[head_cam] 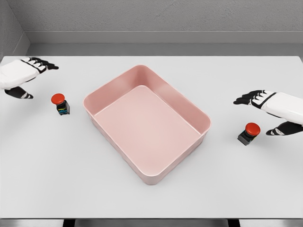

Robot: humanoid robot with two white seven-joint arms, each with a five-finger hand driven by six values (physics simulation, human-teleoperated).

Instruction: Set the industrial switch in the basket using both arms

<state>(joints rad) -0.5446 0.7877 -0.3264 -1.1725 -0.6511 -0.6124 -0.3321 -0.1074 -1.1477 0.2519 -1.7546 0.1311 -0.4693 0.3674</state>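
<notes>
Two industrial switches with red mushroom buttons on black bodies lie on the white table. One switch (60, 103) stands left of the pink basket (194, 107); the other switch (249, 133) lies right of it, tipped away from the basket. My left hand (29, 78) hovers up and left of the left switch, fingers spread, holding nothing. Just right of and above the right switch, my right hand (262, 112) is open, its black fingertips (244, 100) pointing left and its thumb below near the switch. Nothing lies inside the basket.
The white table (57, 179) ends at a front edge near the bottom of the view. A grey wall runs along its far side.
</notes>
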